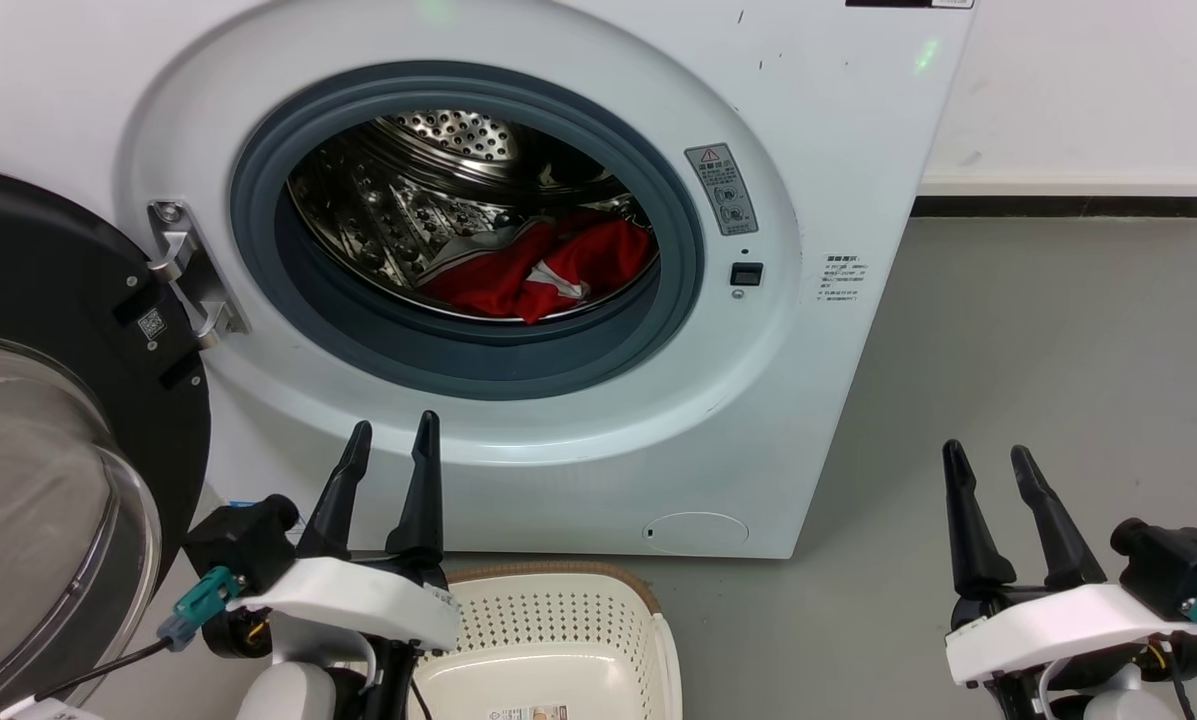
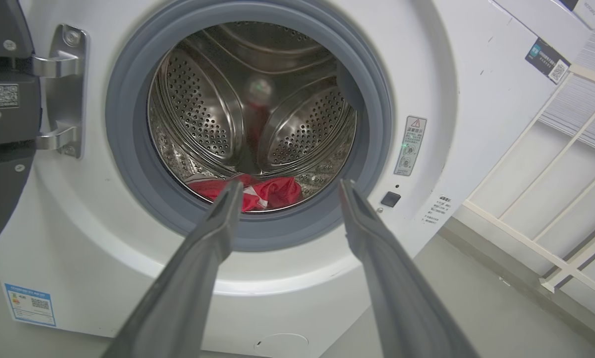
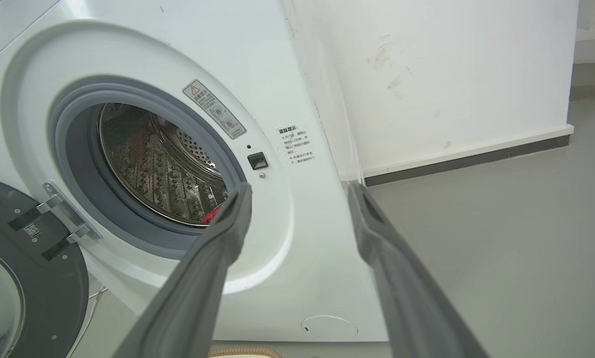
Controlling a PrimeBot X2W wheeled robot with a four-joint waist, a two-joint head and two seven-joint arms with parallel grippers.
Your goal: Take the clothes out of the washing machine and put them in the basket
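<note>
The white washing machine stands with its door swung open to the left. Red clothes with white trim lie at the bottom right of the steel drum; the left wrist view shows the same clothes, and a sliver of red peeks out in the right wrist view. The cream basket sits on the floor in front of the machine. My left gripper is open, below the porthole and above the basket's left rim. My right gripper is open over the floor, right of the machine.
The black-framed glass door hangs open at the far left, close to my left arm. Grey floor stretches to the right of the machine up to a white wall with a dark skirting. A white rack stands beside the machine.
</note>
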